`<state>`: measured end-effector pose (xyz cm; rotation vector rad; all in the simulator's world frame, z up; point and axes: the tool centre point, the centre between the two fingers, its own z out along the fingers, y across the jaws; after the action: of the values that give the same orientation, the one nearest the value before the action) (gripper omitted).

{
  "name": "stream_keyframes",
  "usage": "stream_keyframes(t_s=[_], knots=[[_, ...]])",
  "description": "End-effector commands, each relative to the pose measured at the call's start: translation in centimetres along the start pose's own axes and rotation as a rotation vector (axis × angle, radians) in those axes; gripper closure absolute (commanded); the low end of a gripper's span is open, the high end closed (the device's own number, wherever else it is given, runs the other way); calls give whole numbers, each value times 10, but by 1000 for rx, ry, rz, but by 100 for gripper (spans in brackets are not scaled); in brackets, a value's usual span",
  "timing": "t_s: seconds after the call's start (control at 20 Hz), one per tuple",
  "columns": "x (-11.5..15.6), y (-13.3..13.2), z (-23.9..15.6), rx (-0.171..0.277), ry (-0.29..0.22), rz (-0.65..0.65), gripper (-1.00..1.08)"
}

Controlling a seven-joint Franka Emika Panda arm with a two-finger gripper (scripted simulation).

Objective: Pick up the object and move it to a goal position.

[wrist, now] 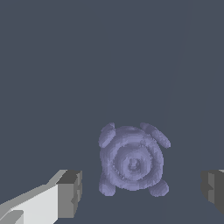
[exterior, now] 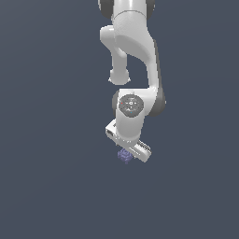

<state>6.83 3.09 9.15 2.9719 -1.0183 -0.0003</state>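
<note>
Background [exterior: 46, 140] is one flat dark slate blue-grey field in the exterior view, edge to edge. Can't tell floor from wall, it's all the same tone. Lighting even and soft. Wrist view shows the same plain grey-blue surface [wrist: 65, 65], smooth, untextured, uniform near to far.

The white arm [exterior: 133, 51] comes down from the top of the exterior view, bends at an elbow and ends in a round wrist joint [exterior: 130, 104] facing the camera. Below it the gripper [exterior: 128, 150] points downward, its flat body tilted so that the end toward the exterior view's right sits lower. In the wrist view its 2 fingers [wrist: 70, 193] stand wide apart with grey pads, touching nothing.
</note>
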Motion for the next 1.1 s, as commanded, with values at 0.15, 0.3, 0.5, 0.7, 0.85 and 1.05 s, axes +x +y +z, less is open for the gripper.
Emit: stream_keyframes(t_s=[0.15,0.3,0.5,0.7,0.85,1.05], knots=[[0,0,4,0,0,0,-92],[0,0,14,0,0,2,-92],[-1,0,37,0,0,3,-92],[-1,1,50,0,0,5,-92],[0,0,51,0,0,5,-92],[0,0,50,0,0,5,108]])
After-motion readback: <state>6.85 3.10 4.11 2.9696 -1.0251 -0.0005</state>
